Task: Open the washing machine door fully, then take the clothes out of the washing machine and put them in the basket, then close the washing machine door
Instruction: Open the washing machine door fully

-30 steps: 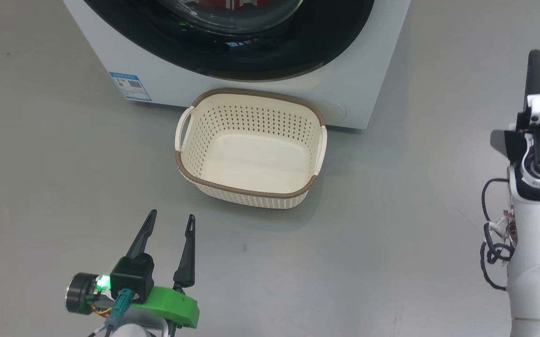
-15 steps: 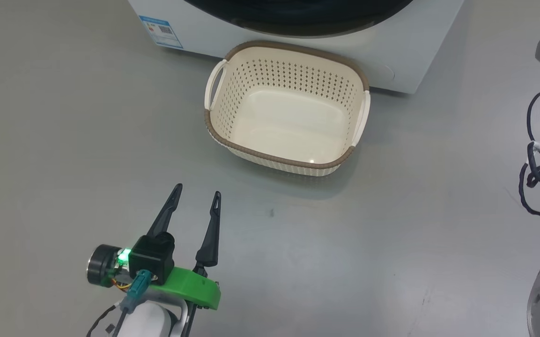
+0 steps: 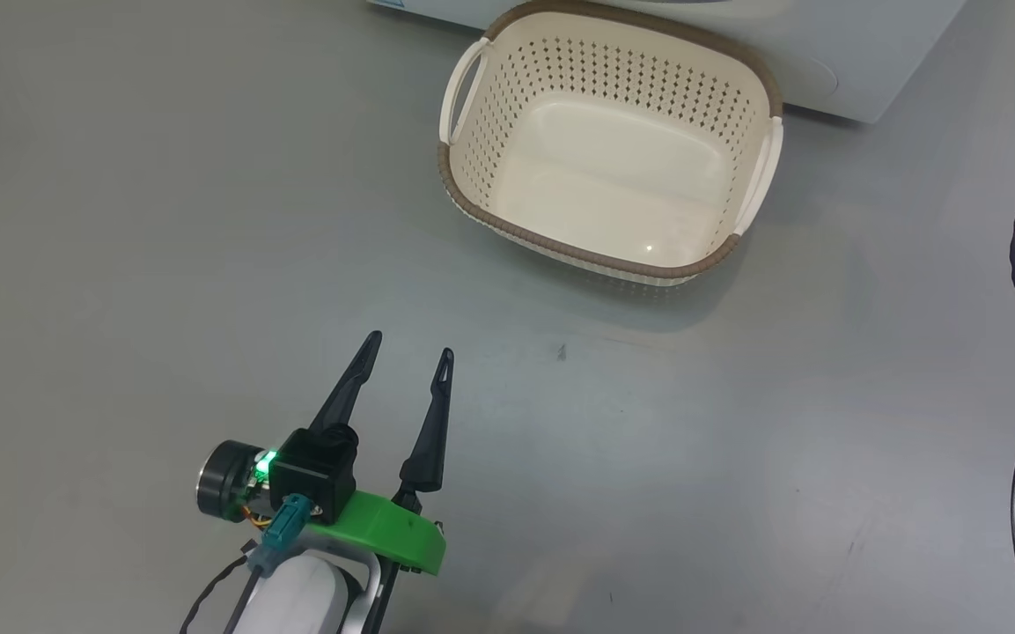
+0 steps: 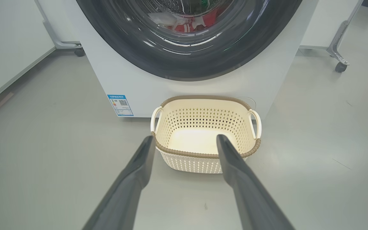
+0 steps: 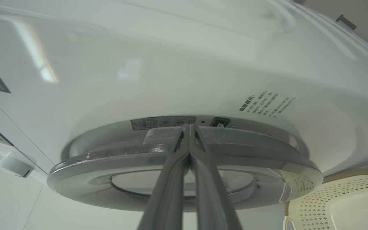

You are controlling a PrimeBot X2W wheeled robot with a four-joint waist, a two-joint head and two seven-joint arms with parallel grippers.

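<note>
Left end effector point(image 3: 409, 343) is held released above the grey floor point(image 3: 164, 220), its 2 fingers spread. Right end effector point(image 5: 188, 127) is clenched, fingers pressed together, tips set at the edge of the washing machine door point(image 5: 113, 159). The washing machine point(image 4: 184, 91) is seen with the basket point(image 3: 595, 75) placed on the floor just beside its front. Red clothes point(image 4: 188, 28) are seen through the door glass.

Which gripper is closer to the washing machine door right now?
Right. The right gripper, shut, sits at the door rim; the left gripper hangs open short of the basket, farther back.
</note>
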